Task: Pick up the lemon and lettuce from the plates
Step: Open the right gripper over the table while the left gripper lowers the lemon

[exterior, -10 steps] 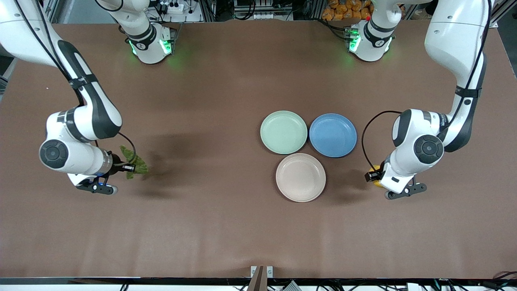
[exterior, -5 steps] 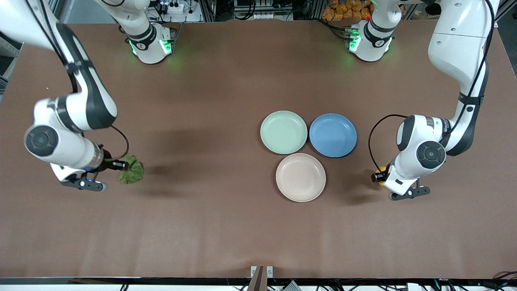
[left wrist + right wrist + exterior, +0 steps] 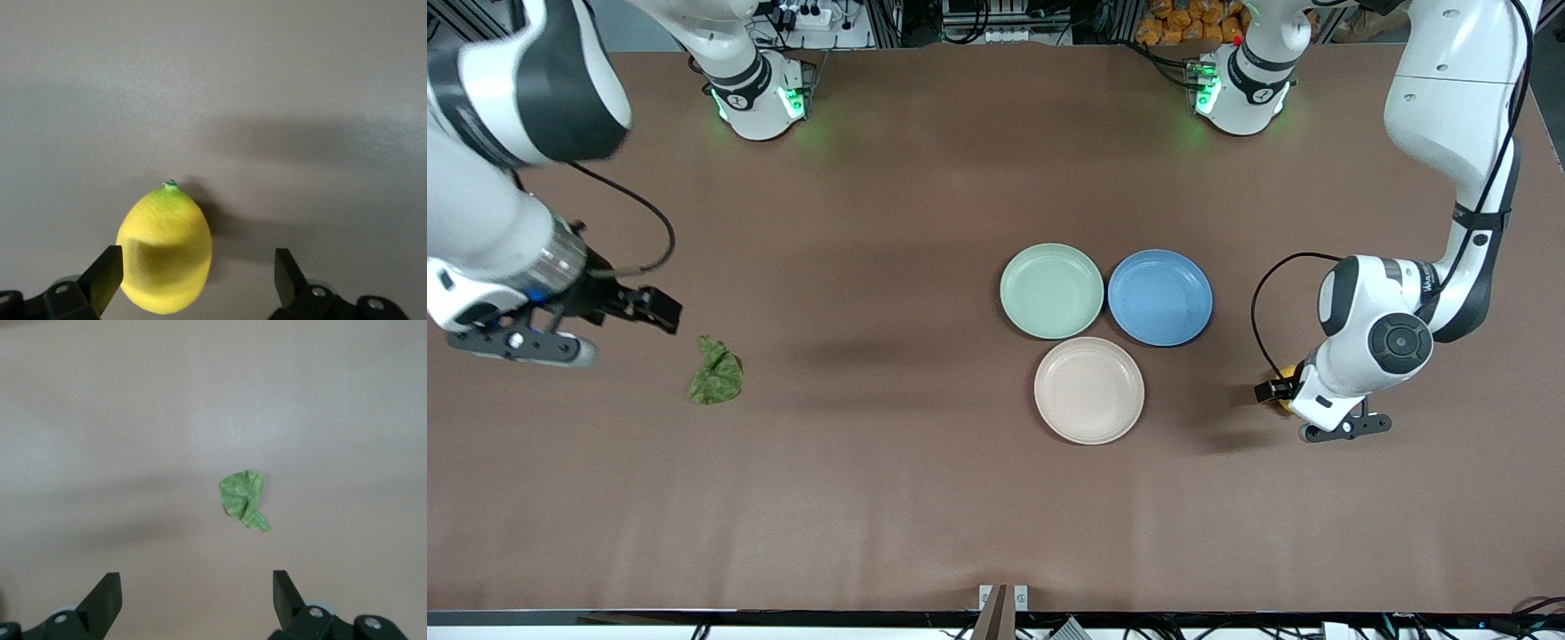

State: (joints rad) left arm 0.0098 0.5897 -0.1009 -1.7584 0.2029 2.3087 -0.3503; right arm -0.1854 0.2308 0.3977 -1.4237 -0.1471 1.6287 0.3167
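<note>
Crumpled dark green lettuce leaf (image 3: 715, 383) lies on brown surface (image 3: 871, 498). Right tool (image 3: 193, 603) above it, fingers apart. Left tool (image 3: 193, 277) fingers apart, straddling small yellow lemon (image 3: 165, 250).

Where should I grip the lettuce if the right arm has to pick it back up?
Come straight down on the lettuce, which lies crumpled on the bare table toward the right arm's end. Pinch its raised, bunched middle, not the thin flat tip. The right gripper is above it, fingers open. The left gripper is by the lemon.
</note>
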